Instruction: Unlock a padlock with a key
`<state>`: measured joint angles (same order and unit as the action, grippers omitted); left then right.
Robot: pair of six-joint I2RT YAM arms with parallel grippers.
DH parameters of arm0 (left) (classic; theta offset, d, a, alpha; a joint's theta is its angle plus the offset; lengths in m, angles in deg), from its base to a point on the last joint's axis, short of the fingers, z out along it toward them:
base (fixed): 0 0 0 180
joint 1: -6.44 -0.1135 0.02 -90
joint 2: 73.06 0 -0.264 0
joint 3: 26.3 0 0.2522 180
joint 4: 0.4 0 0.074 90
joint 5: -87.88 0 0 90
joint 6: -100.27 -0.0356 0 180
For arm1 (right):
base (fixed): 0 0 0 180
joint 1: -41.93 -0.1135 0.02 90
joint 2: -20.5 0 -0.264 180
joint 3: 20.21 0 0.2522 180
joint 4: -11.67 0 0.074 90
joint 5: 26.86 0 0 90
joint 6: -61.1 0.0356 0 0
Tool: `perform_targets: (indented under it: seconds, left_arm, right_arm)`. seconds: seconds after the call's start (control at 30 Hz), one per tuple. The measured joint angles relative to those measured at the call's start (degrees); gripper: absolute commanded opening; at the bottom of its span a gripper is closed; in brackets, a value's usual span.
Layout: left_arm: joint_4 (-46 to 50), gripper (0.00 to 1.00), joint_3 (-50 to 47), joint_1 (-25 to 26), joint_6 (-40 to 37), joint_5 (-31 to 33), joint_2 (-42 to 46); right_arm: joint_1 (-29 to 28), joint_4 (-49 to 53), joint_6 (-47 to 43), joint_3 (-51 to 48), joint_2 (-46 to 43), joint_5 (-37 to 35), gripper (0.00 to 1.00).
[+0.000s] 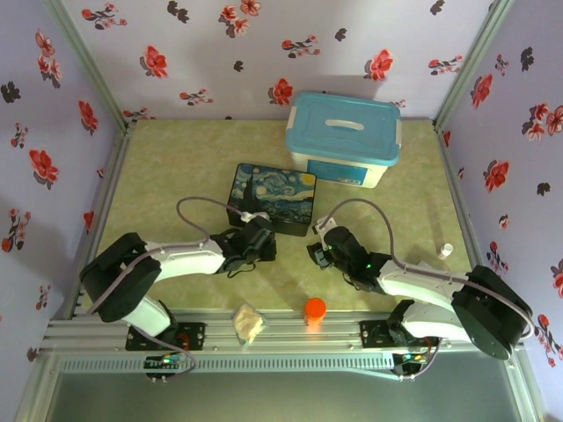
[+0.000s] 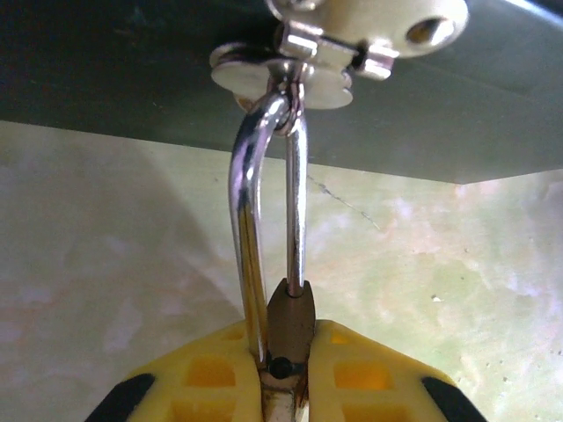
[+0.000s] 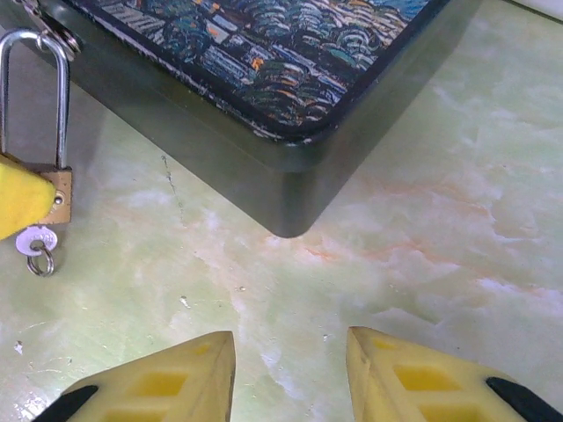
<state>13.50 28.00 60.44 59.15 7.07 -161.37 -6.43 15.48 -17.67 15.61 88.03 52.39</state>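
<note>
The brass padlock [image 2: 290,321] hangs by its silver shackle [image 2: 297,211] from the clasp [image 2: 369,26] of the painted box [image 1: 273,195]. My left gripper [image 2: 288,341] is shut on the padlock's body, one yellow finger on each side. In the right wrist view the padlock [image 3: 56,186] shows at the far left, with a left finger [image 3: 18,198] covering part of it. The key [image 3: 37,238] sticks out of its underside with a small ring below. My right gripper [image 3: 290,352] is open over bare table to the right of the padlock, near the box's corner [image 3: 290,224].
A white bin with a blue lid [image 1: 343,139] stands behind the painted box. An orange cylinder [image 1: 315,309] and a crumpled beige lump [image 1: 249,323] sit near the front rail. A small white object [image 1: 447,250] lies at the right. Flowered walls close three sides.
</note>
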Motion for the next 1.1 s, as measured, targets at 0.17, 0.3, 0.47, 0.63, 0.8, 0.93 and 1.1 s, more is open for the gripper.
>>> perform_targets:
  seconds: [0.17, 0.3, 0.47, 0.63, 0.8, 0.93, 1.1]
  left_arm:
    - [3.5, 0.15, 3.0, 0.2, -1.5, 1.7, -1.3]
    - [4.1, 0.2, 3.2, 0.4, -2.0, 2.6, -2.4]
    - [4.7, 0.23, 3.1, 0.4, -2.4, 3.2, -2.6]
    - [4.7, 0.26, 2.9, 0.5, -2.6, 4.0, -2.6]
    - [6.2, 0.24, 2.9, 1.2, -3.0, 6.4, -2.6]
    - [9.4, 0.26, 3.0, 1.8, -3.2, 9.0, -2.6]
    - [12.3, 0.24, 3.2, 2.0, -3.7, 11.3, -2.6]
  right_arm:
    - [0.0, 0.0, 0.0, 0.0, 0.0, -0.6, 0.36]
    - [0.0, 0.0, 0.0, 0.0, 0.0, -0.9, 0.36]
    - [0.0, 0.0, 0.0, 0.0, 0.1, -1.1, 0.35]
    - [0.0, 0.0, 0.0, 0.0, 1.1, -1.1, 0.34]
    - [0.0, 0.0, 0.0, 0.0, 2.0, -1.1, 0.34]
    - [0.0, 0.0, 0.4, 0.0, 2.4, -1.2, 0.34]
    - [0.0, 0.0, 0.9, 0.0, 2.4, -1.5, 0.33]
